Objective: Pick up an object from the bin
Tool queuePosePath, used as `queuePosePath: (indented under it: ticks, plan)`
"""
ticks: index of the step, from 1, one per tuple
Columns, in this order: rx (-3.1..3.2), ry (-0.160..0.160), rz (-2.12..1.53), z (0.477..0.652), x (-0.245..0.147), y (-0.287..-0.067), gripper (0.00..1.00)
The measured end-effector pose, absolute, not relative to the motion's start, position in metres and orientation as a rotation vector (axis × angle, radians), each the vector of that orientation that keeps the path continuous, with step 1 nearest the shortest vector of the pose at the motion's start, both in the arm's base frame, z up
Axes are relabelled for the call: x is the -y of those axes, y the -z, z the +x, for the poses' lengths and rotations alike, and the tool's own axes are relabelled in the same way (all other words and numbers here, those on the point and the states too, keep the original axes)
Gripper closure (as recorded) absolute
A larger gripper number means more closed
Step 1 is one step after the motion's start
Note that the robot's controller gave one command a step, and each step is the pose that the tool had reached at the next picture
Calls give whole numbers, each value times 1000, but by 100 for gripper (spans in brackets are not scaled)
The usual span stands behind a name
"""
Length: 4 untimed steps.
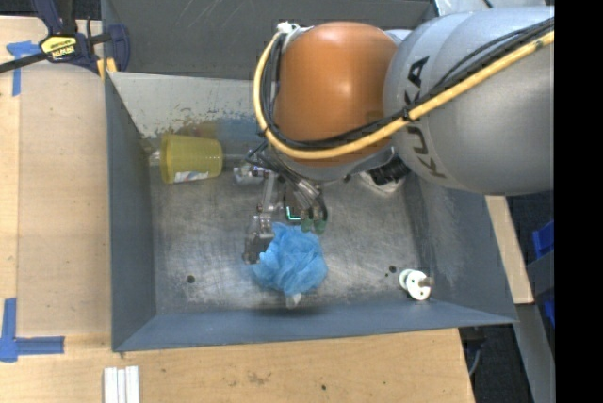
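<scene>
My gripper [283, 230] hangs low over the middle of the bin, under the orange wrist cover, and stands open. Its left finger [256, 239] reaches down to the bin floor beside a crumpled blue cloth-like wad [294, 264]. The other finger sits at the wad's top edge. The wad lies on the floor toward the front wall, touching the fingers, and it is not lifted. A yellow plastic cup [191, 157] lies on its side at the back left, well apart from the gripper.
A small white round piece [414, 283] rests in the front right corner. Another white thing [384, 182] peeks out from under the arm at the right wall. Bare bin floor lies left of the gripper.
</scene>
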State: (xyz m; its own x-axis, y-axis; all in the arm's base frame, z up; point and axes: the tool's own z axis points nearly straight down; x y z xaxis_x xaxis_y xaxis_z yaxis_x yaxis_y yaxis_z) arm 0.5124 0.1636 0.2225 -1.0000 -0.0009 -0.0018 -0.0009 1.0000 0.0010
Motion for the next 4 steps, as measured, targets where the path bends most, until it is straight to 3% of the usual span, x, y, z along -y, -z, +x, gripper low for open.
queuePosePath:
  ticks: [1, 2, 3, 4]
  plan:
    - [-3139, -1, 1, 513, -163, -223, 0]
    - [-3131, -2, -174, 511, -142, -183, 0]
    - [-3132, -1, -255, 510, -127, -161, 0]
    - [-3124, 5, -311, 506, -76, -113, 0]
